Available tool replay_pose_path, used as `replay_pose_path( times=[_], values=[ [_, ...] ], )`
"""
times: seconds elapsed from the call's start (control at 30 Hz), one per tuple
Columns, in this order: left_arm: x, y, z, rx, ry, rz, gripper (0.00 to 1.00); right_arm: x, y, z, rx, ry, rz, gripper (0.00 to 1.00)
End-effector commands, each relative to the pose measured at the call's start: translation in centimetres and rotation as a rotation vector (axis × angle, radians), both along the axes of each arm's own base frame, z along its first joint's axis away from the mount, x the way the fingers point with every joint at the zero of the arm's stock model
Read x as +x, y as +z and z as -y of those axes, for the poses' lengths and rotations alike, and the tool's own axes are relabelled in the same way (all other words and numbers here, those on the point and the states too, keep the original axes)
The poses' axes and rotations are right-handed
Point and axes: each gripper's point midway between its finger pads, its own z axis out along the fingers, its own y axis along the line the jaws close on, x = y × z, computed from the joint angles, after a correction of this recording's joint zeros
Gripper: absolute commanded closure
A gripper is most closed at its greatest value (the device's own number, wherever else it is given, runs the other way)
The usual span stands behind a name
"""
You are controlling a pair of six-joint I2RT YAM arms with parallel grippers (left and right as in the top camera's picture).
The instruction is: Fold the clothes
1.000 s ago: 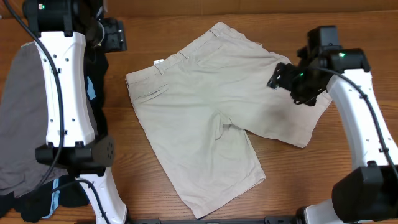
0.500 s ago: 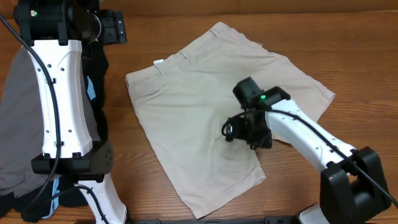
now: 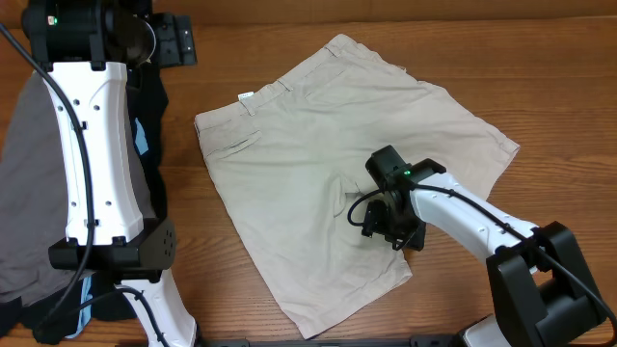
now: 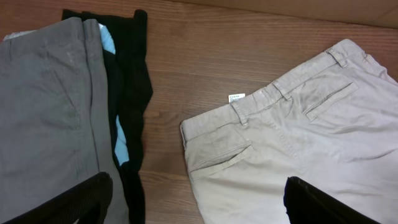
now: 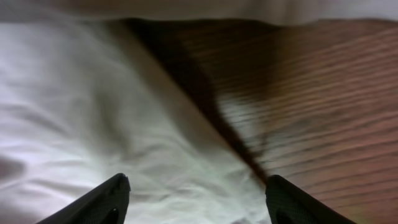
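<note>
The pale beige shorts [image 3: 318, 145] lie flat on the wooden table, waistband at the upper left, two legs spread to the right and bottom. My right gripper [image 3: 384, 224] is open and low over the crotch, at the inner edge of the lower leg; its wrist view shows beige cloth [image 5: 93, 124] under the open fingers [image 5: 196, 199] and bare wood to the right. My left gripper [image 3: 178, 43] is open and empty, high at the back left; its wrist view shows the waistband and back pocket [image 4: 286, 130] between the fingertips [image 4: 199, 208].
A grey garment [image 3: 29, 193] and a black garment with light-blue trim [image 3: 145, 135] lie at the left side of the table, also in the left wrist view [image 4: 43, 106]. Bare wood [image 3: 501, 231] lies right of the shorts.
My right arm swung from the far right leg to the crotch over the past second, then shifted slightly down and right. The left arm shifted slightly early on, then held still.
</note>
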Motion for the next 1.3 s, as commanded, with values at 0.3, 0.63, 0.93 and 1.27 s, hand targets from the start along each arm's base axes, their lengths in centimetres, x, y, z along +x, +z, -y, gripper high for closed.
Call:
replay_pose_path(
  times=[0.3, 0.63, 0.93, 1.27],
  values=[
    [0.0, 0.5, -0.4, 0.021, -0.004, 0.017, 0.07, -0.2, -1.4, 1.3, -0.055, -0.06, 0.025, 0.96],
    [0.3, 0.0, -0.2, 0.013, -0.011, 0.006, 0.08, 0.2, -1.0, 8.1, -0.102, -0.257, -0.053, 0.96],
    [2.0, -3.8, 1.9, -0.067, -0.073, -0.081, 0.09, 4.6, -1.0, 16.5, 0.0, -0.462, 0.095, 0.96],
    [5.0, -11.6, 10.6, -0.133, -0.461, -0.184, 0.07, 7.4, 1.3, 22.0, 0.147, -0.526, 0.248, 0.91]
  ],
)
